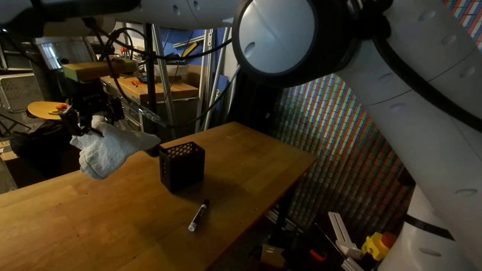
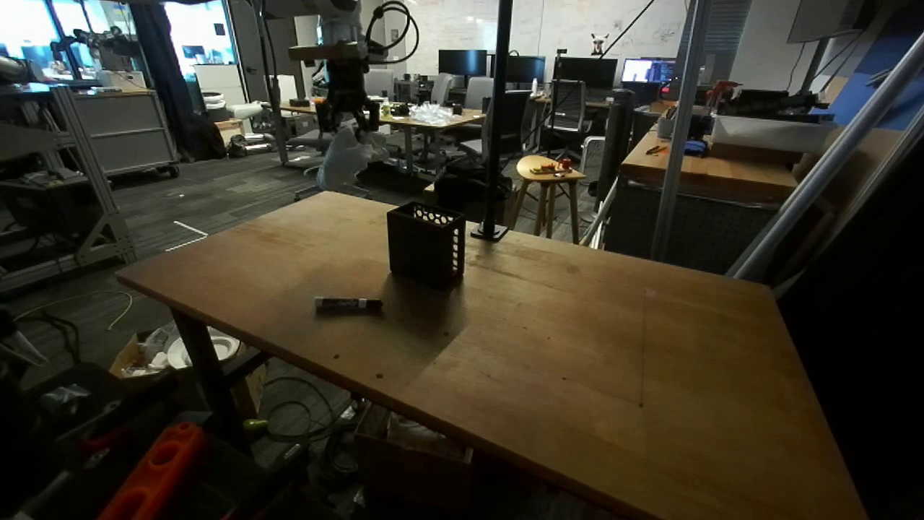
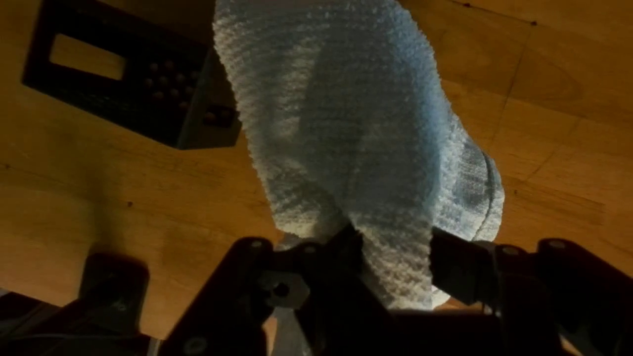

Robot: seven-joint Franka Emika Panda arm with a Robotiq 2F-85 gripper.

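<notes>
A light bluish-white towel (image 1: 109, 145) hangs bunched from my gripper (image 1: 92, 126), which is shut on it. In the wrist view the cloth passes between both dark fingers of the gripper (image 3: 395, 252), and its folds fill the middle of the picture. Wooden tabletop shows beneath it there. Beside the towel, on the table (image 1: 113, 226), stands a black open-topped box (image 1: 182, 171) with hexagonal holes. Lying in front of that box is a marker (image 2: 348, 305) with a dark cap and white label. In an exterior view the towel (image 2: 343, 162) appears past the table's far corner.
A black post (image 2: 498, 130) rises from a base plate on the table's back edge, close to the box. Beyond the table are a wooden stool (image 2: 548, 170) and a workbench (image 2: 707, 162). My arm (image 1: 276, 35) spans the top of an exterior view.
</notes>
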